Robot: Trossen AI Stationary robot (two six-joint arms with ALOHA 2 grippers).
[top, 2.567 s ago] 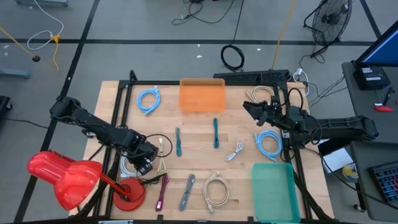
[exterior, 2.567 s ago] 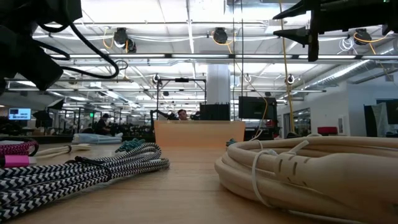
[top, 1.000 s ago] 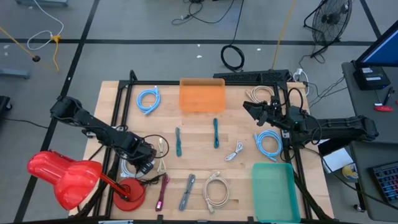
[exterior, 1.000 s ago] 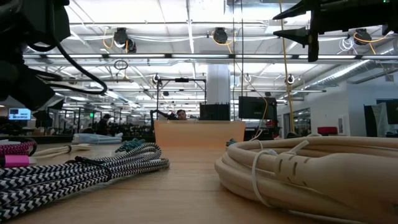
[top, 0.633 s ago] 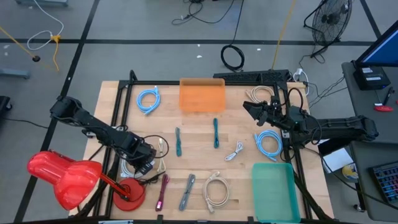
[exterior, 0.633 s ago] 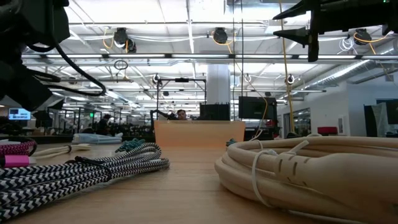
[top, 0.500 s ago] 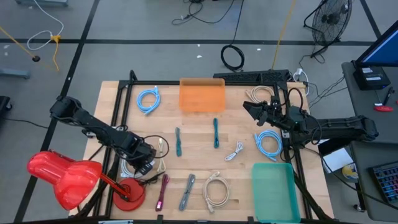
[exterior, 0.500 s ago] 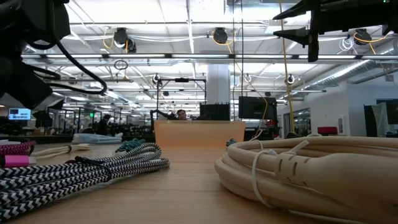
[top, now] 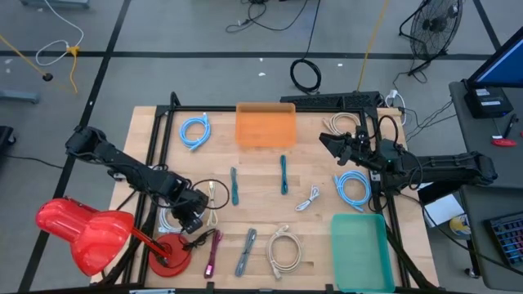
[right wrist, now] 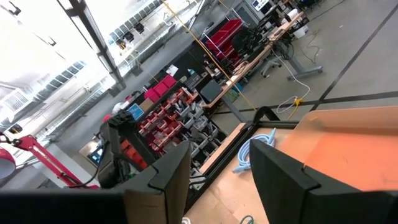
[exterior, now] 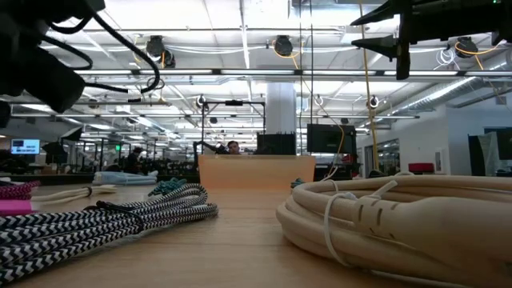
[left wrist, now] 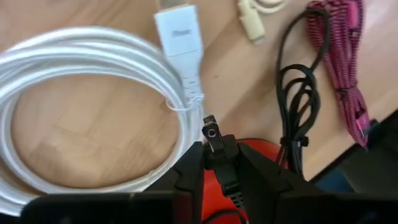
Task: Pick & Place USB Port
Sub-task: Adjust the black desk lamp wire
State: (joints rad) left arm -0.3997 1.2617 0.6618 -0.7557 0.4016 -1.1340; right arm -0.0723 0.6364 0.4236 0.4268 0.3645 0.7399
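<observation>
My left gripper (top: 194, 219) is low over the table's near left part, shut on a small black plug (left wrist: 213, 138). A tied black cable bundle (left wrist: 292, 115) lies just beyond it, partly over the red lamp's round base (top: 169, 256). Beside the gripper a white cable coil (left wrist: 81, 118) lies flat on the wood, and a pink braided cable (top: 212, 253) lies toward the near edge. My right gripper (top: 325, 140) hovers open over the far right part, touching nothing, with its fingers apart in the right wrist view (right wrist: 217, 171). My left gripper pinches the black plug (left wrist: 214, 142) between its two fingertips, coming from above and pointing down. The plug's tip (left wrist: 210, 124) sticks out past the fingers. Its cord (left wrist: 229, 185) runs back between the fingers over the red lamp's base. The plug is off the table.
An orange bin (top: 265, 124) stands at the far middle and a green bin (top: 357, 249) at the near right. Blue coils (top: 194, 131) (top: 353, 186), teal cables (top: 283, 175), a zebra-braided cable (exterior: 120, 220) and a beige coil (exterior: 400, 216) are spread over the table. A red lamp (top: 82, 233) sits at the near left.
My left gripper has shifted a little toward the table's near edge and right, keeping its hold on the black plug. The right arm has kept still.
</observation>
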